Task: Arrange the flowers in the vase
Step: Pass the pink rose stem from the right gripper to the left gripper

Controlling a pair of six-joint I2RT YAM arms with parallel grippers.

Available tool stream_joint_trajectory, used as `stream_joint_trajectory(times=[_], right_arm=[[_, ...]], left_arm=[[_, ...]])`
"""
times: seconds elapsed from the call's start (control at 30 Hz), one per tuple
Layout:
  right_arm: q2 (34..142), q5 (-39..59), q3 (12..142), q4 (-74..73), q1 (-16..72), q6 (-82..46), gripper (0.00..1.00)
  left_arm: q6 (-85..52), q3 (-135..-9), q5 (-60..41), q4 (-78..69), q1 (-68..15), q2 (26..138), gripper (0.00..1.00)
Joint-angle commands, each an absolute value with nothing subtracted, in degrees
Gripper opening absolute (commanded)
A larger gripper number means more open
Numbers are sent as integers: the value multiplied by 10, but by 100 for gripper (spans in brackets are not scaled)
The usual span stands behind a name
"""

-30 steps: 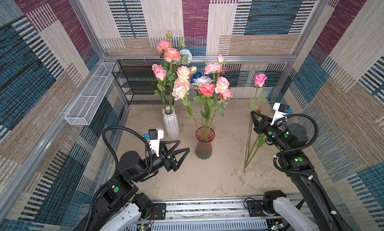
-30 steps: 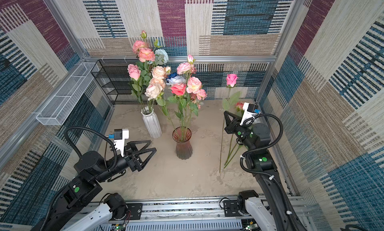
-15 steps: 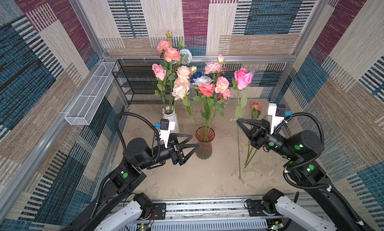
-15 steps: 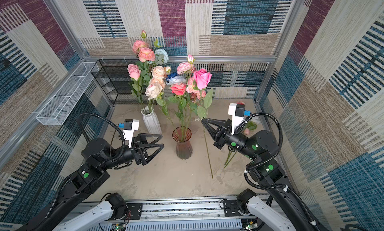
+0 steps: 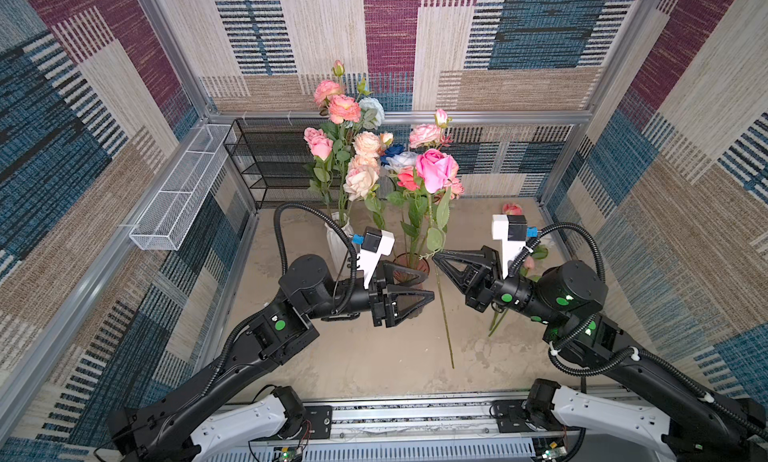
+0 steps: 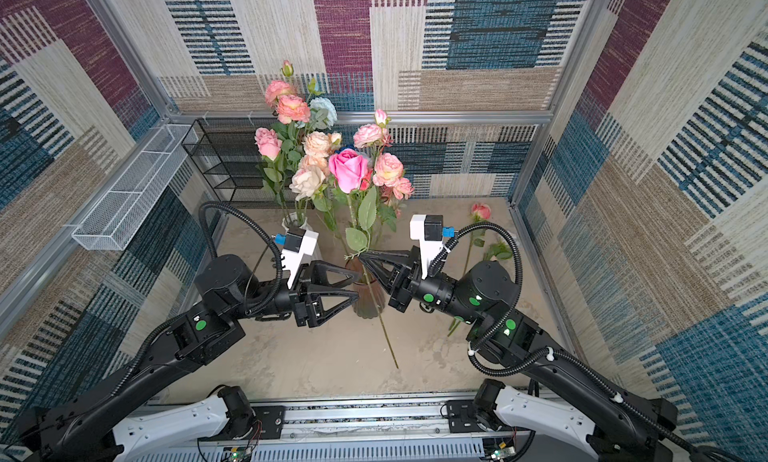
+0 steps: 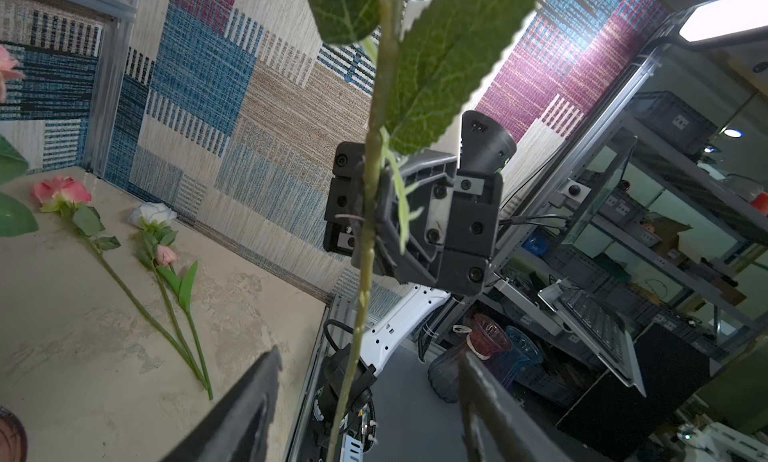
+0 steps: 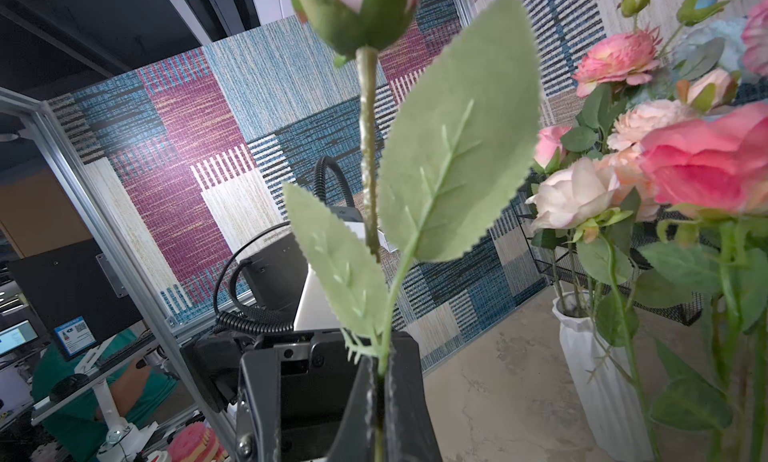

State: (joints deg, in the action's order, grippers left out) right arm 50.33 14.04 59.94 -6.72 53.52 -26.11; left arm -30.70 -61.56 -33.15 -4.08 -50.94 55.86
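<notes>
We see the pink rose [image 5: 436, 171] held upright. It is a cloth bloom of tightly layered petals on a long, knobbly green plastic stem, with broad, veined, saw-edged leaves. The right fingers [image 8: 407, 410] are black tapered wedges of hard plastic. They are pressed together on the stem just under the point where the leaves branch off, pinching it.

The left fingers [image 7: 249, 410] show as open-framed triangles in both top views, and they stand spread apart. In the left wrist view the lower stem passes between them with a gap on either side, touching neither. The rose hangs just beside the glass vase [image 6: 370, 308], a reddish, tinted, fluted piece. We cannot tell whether the stem's end meets the tabletop [image 5: 374, 364].

The other flowers [image 5: 365, 143] have pink, peach, cream and blue fabric heads and stand in two bunches. One bunch is in the glass vase, the other in the white vase [image 8: 590, 356], which is matte and ribbed with a narrow neck.

Three more lie flat on the mottled beige tabletop, on the right arm's side near the wall. They are a loose pink flower [image 7: 62, 190], a loose white flower [image 7: 151, 214] and a small pink bud [image 7: 166, 254]. Their thin stems converge at the cut ends.
</notes>
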Motion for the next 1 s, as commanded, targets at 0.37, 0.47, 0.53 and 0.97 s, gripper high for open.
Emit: stream_joint_trajectory(times=[0.37,0.47,0.53,0.97], right_arm=[[517,112,596,-110,546,-276,0],[513,105,592,-105,547,-278,6],[507,94,589,-99,547,-280,19],[405,-20,531,-40,546,-269,52]], left_arm=[[-238,-649,-281,-28,-539,580,13],[-225,-650,-258,-12,-539,570,0],[-213,-653,-244,3,-539,564,0],[-36,-745,-59,126,-538,564,0]])
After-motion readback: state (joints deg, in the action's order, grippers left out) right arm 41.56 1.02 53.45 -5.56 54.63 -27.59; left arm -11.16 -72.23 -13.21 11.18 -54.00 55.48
